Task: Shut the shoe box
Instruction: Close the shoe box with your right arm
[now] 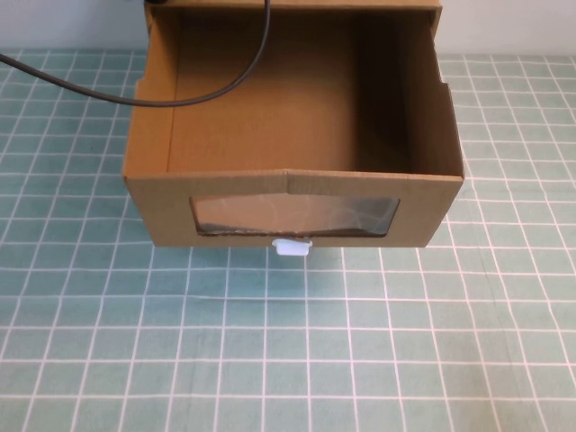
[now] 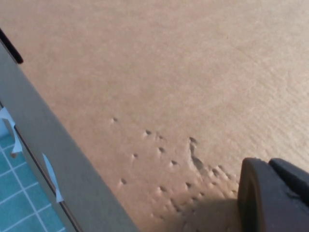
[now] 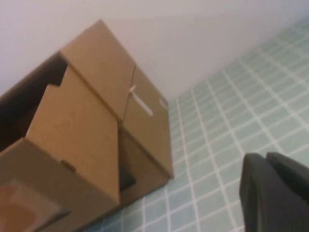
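Your shoe box [image 1: 297, 193] sat pulled open on the surface [image 1: 288, 342]. Left pincer [image 2: 275, 198] hugged cardboard, right pincer [image 3: 275, 193] hovered beside it; finger states, cannot tell.

Quick count: one shoe box [image 1: 297, 193] with its drawer pulled out, one clear window [image 1: 292, 216] on its front, one white pull tab [image 1: 293, 247] under it. One black cable [image 1: 108, 94] across the drawer. Each wrist view shows one dark gripper part.

Lab-like test bench: teal grid mat [image 1: 360, 342], plain white wall [image 3: 193, 38].
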